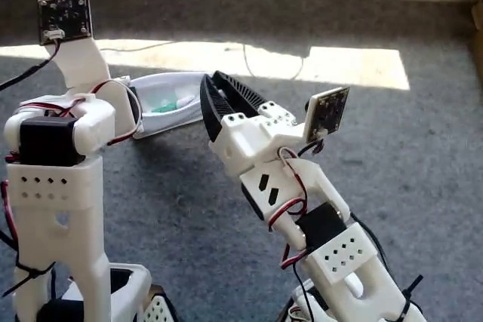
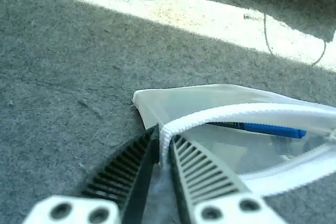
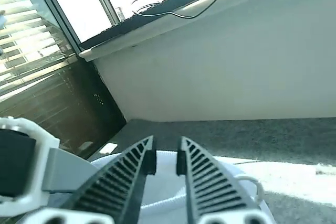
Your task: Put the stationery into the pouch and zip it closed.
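Grey mat [image 1: 423,156] covers the table. It's soft and fuzzy, so prob. some drag on anything lying on it. The pouch [image 1: 172,90] is held up off it betw. the two arms, mouth open, see-through, looks light.

L gripper [image 2: 161,134] is pinched tight on the pouch's corner, right where the zip [image 2: 247,111] tape ends. R gripper [image 3: 165,156] hangs above the pouch's other end, jaws a narrow gap apart, nothing betw. them.

Inside the pouch are a blue pen [image 2: 268,128] and a green item [image 1: 167,106]. Loading looks done or nearly so; closing is what's left, imo.

Risks, biggest first:
- Pouch drags w/ the pull. If L's pinch slips off the thin corner, the whole pouch drops onto the mat & the zip doesn't run.
- Pouch tilts. If R comes down off-centre it could hook the open rim & tip the contents out the mouth.
- Zip tape bows up in a loop. Slack tape means the slider jams or skips teeth unless L holds it taut.
- Pen lies close under the tape & could catch in the teeth.
- Slider: can't make it out here, likely a small target. R's narrow gap leaves little margin, so it's easy to miss or pinch tape instead.
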`<act>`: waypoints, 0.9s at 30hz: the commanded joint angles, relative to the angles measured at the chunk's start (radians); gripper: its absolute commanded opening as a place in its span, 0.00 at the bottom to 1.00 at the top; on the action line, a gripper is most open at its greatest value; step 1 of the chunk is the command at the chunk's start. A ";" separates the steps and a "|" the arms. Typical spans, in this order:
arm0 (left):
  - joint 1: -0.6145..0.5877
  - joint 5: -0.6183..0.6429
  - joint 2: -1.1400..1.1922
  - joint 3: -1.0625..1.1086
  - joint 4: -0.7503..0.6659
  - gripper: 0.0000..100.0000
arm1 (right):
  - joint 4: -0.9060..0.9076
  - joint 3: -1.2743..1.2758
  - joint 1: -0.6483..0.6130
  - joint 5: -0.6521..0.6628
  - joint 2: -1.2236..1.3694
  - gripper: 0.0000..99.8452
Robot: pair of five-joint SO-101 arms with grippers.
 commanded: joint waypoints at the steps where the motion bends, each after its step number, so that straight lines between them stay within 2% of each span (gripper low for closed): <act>1: -0.012 -0.006 -0.024 -0.008 -0.006 0.01 | 0.093 -0.110 0.042 0.025 -0.031 0.01; 9: -0.012 -0.006 -0.024 -0.008 -0.006 0.01 | 0.403 -0.315 0.117 0.035 -0.022 0.01; 14: -0.012 -0.006 -0.024 -0.008 -0.006 0.01 | 0.576 -0.427 0.162 0.218 -0.022 0.01; 27: -0.012 -0.008 -0.024 -0.007 -0.003 0.01 | 0.696 -0.433 0.162 0.244 -0.031 0.01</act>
